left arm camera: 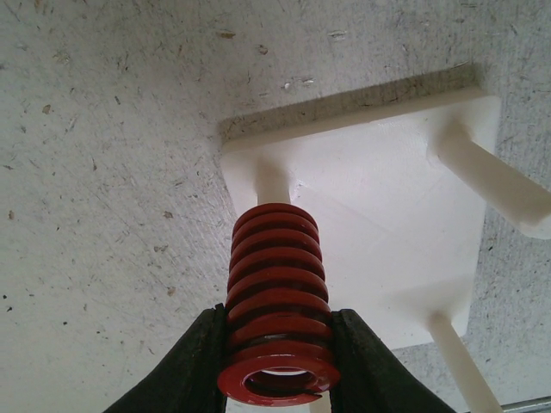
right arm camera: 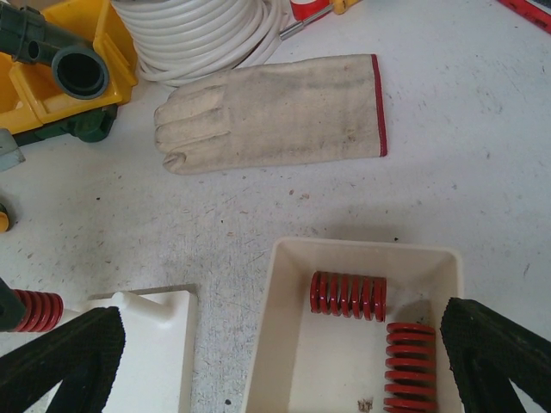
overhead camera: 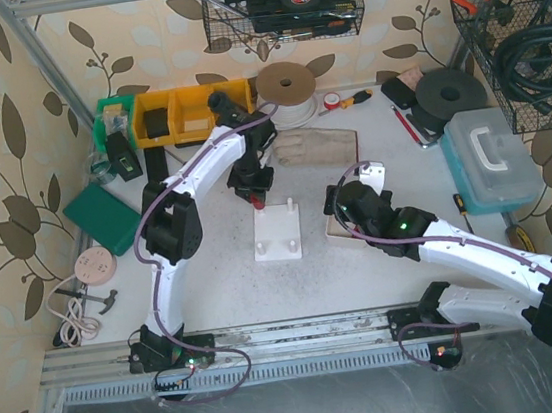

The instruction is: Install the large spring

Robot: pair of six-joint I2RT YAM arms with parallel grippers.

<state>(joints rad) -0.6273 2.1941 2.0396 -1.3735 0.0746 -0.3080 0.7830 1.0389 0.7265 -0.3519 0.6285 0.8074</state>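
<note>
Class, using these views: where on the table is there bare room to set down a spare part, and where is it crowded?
Bare: the table strip between the peg base and the near rail, and the patch between the glove and the tray. Crowded: the back edge, with yellow bins and cable coil.

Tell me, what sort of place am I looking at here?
Probably a workshop bench fitted for robot trials: a black wire basket of cables hangs on the wall, yellow plastic parts bins sit at the back, and a white cable coil lies beside them.
</note>
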